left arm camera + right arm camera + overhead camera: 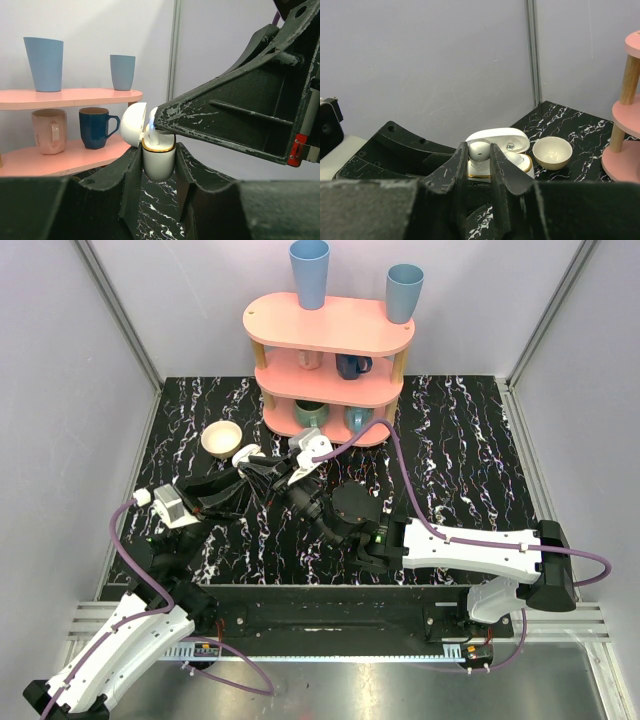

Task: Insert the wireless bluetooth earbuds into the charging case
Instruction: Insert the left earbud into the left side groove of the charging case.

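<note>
**Holding an earbud at the mouth of the open charging case**

Reaching up from the near-left corner with the left arm [130,635], elbow bent low over the table [470,430], forearm angling toward the middle and wrist levelling out. Clamping the charging case [156,150] by its lower half with the left gripper [158,167], jaws drawn in tight against both sides of the white body. Keeping the case upright, lid hinged open and tipped back to the left in the left wrist view. Sitting, from above, just beside the cream bowl [221,437] and in front of the pink rack [328,360] of cups.

Stretching in from the near-right side with the right arm [470,545], white forearm lying low and nearly level across the table, wrist bending toward the back left. Pinching a white earbud [479,148] in the right gripper [479,156], jaws pressed close around its rounded head. Meeting the case from the opposite side, fingertips right at the gold-rimmed opening. Not showing clearly how deep the earbud is sitting in its socket.
</note>
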